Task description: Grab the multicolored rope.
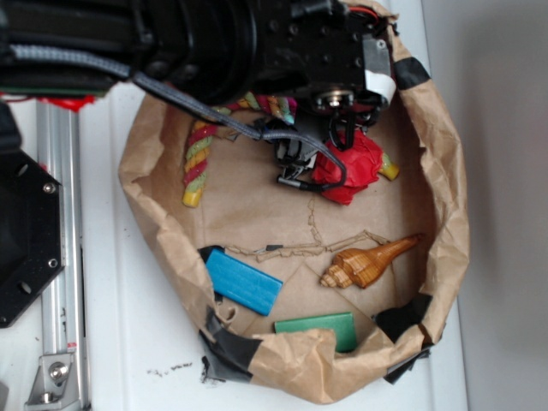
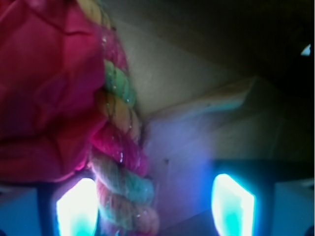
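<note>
Inside the paper bag (image 1: 445,214), the multicolored rope (image 1: 198,163) is laid along the far-left side, passing under the arm. A crumpled ball (image 1: 355,167) is set at far right, touching the rope. A shell (image 1: 372,261) and two blocks (image 1: 244,282) are placed nearer

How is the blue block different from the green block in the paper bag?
The flat blue rectangular block lies tilted near the bag's left side; the flat green rectangular block lies almost level at the front. The blue block shows whole, while the crumpled brown paper bag's rim covers part of the green block. Both are flat slabs on the bag's floor.
</note>
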Motion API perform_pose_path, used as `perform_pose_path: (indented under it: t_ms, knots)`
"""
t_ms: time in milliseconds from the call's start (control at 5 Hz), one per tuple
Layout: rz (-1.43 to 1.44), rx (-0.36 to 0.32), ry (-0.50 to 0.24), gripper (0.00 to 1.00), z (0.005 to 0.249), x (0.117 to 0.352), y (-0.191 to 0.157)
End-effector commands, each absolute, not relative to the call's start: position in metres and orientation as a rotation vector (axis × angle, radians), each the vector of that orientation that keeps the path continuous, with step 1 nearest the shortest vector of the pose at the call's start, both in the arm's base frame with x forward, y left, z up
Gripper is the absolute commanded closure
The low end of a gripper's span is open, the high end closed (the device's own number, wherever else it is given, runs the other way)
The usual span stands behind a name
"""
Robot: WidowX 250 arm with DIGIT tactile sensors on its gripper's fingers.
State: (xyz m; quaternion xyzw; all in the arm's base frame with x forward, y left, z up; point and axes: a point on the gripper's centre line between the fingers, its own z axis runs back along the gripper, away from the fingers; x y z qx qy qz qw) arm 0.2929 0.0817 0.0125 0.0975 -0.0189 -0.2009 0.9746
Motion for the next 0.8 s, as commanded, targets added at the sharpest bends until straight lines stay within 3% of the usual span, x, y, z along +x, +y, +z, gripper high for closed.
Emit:
perform_pose_path:
  t_ms: [0, 200, 600]
  knots:
    - [-0.422, 0.226, -0.061, 1.0, 0.008, 0.283, 0.076]
    - [-0.366, 0.237, -0.127, 1.0, 0.058, 0.274, 0.065]
    - [-0.156, 0.195, -0.13, 1.0, 0.158, 0.269, 0.045]
